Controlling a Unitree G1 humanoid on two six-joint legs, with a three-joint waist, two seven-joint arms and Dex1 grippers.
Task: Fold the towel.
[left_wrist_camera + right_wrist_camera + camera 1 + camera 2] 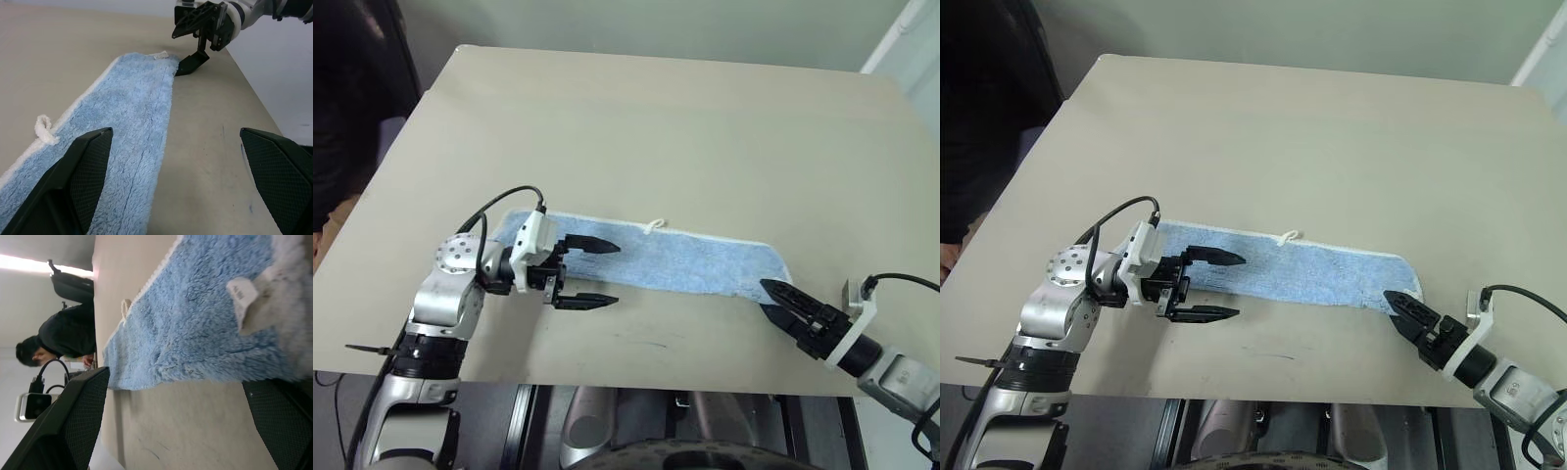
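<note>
Table (705,127): beige top, a few faint dark marks near the front edge.

Towel (685,259): light blue, lying flat on the table as a long narrow strip, running from the left gripper's side across to the right gripper's side, toward the table's near edge. White edging along its far long side; small white loop (655,226) sticks out from that edge about midway. A small white tag (241,291) sits at the right end.

Left gripper (590,273): jaws spread wide, nothing held. It lies roughly level, pointing right along the strip; far finger over the towel's left end, near finger over bare table just in front of it.

Right gripper (1402,307): at the towel's right end, tips just beside the corner, nothing held. Fingers stand wide apart in the right wrist view.

Person in dark clothing (63,338) beyond the table's left side.
</note>
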